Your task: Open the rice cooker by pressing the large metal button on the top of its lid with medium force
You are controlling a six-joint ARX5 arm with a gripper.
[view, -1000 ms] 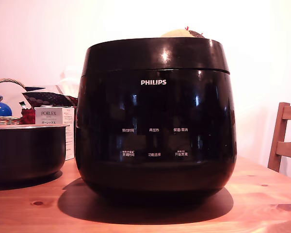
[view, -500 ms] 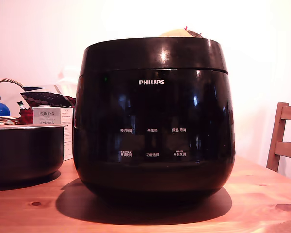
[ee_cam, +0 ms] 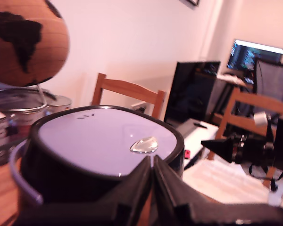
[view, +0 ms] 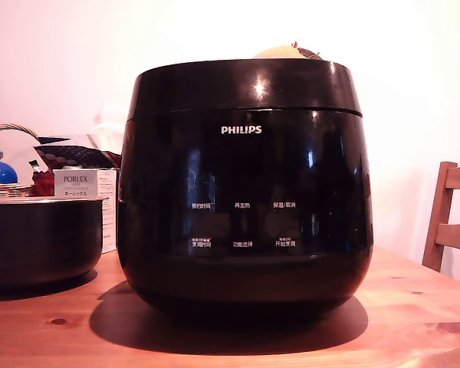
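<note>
1. Rice cooker (view: pixel 242 192) upright mid-bench (view: pixel 414 322), lid (ee_cam: pixel 104 136) down.
2. Pincer (ee_cam: pixel 152 165) pressed shut, tips meeting just beside the metal button (ee_cam: pixel 144 145).
3. Black bowl (view: pixel 42 238) at 9 o'clock, apart; open bench at 3 o'clock toward the chair (view: pixel 448 218).

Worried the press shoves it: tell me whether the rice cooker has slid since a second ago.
No. The rice cooker keeps its spacing from the PORLEX box beside it.

Glossy black rice cooker (view: pixel 241 215) on grainy wooden table (view: pixel 414 322).
</note>
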